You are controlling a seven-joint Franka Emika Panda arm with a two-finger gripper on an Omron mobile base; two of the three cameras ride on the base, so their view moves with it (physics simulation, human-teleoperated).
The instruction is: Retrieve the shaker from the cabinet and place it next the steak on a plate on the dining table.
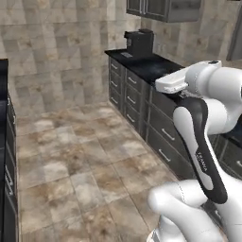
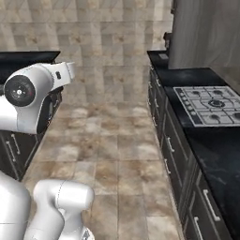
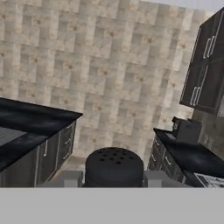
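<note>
In the hand view, the small black cylindrical shaker (image 3: 114, 167) with a perforated top sits between the two fingers of the gripper (image 3: 113, 178), which is clenched on it. The white arm (image 1: 204, 123) stands over the tiled floor (image 1: 80, 156), between black counters.

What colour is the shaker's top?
Black, with small holes; the shaker shows best in the hand view.

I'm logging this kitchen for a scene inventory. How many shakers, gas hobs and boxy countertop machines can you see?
black round shaker with a perforated top: 1
silver gas hob with black burners: 1
black boxy countertop machine: 1
Total: 3
</note>
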